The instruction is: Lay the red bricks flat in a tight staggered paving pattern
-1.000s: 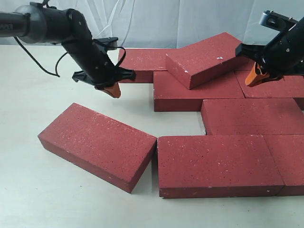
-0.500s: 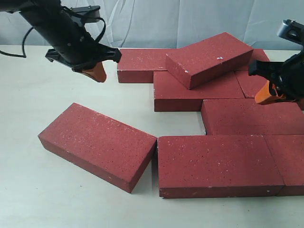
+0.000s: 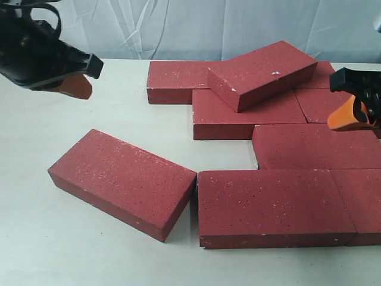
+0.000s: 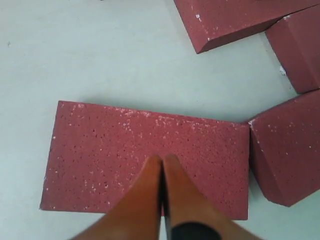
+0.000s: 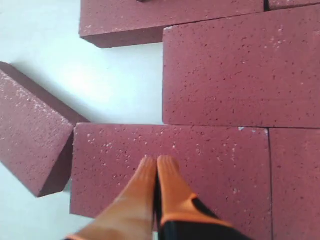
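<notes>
Red bricks [image 3: 309, 146] flat on the tabletop [image 3: 59, 250], centre to right, tilted brick [image 3: 262, 71] propped on the far ones, loose brick [image 3: 122, 182] askew near left, left claw [image 3: 74, 88] and right claw [image 3: 346, 118] pinched closed, empty, aloft

my pale, off-white bench [image 3: 113, 113] spreads smooth and matt under even light, a brighter patch of glare showing in the right wrist view. behind its far edge hangs a creased, light grey-blue cloth backdrop [image 3: 196, 27].
</notes>
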You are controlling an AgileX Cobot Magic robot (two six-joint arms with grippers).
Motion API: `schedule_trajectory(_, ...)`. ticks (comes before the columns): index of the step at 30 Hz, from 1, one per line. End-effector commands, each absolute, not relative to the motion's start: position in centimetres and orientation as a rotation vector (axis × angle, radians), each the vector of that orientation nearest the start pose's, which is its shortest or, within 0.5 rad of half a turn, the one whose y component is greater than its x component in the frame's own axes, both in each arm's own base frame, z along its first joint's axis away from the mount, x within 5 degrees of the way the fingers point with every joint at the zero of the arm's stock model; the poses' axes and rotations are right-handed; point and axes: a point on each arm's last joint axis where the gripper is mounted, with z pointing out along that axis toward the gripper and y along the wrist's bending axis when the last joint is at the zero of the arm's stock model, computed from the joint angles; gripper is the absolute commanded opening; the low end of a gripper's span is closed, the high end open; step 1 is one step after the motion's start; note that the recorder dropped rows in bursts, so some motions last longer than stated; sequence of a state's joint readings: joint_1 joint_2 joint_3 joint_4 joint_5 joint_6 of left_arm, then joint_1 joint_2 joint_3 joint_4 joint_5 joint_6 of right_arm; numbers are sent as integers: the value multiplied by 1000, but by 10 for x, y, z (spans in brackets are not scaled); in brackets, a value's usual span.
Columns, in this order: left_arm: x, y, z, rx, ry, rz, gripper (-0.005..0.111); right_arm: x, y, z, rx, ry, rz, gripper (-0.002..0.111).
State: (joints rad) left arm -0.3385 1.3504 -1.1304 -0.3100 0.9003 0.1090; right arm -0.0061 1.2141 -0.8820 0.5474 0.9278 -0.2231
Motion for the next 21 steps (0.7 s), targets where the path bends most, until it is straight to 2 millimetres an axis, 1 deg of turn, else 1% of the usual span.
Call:
schedule_trajectory(1,225,-100,332,407,2516,-462,0,208,39,299,-2,2620,657,-1)
schedule_trajectory(5,201,-91,341,412,2462,-455,0,196,41,307,-30,2607,682,-1)
schedule_trajectory(8,187,-85,345,423,2435,-432,0,190,45,311,-44,2612,730,-1)
schedule_trajectory(11,177,-80,348,440,2430,-411,0,185,53,312,-114,2629,742,-1)
schedule_trajectory(14,172,-76,348,448,2459,-375,0,180,65,311,-217,2646,756,-1)
schedule_trajectory(18,174,-71,345,429,2473,-297,0,176,80,311,-322,2633,773,-1)
schedule_trajectory(21,175,-69,338,416,2473,-259,0,174,91,312,-373,2608,782,-1)
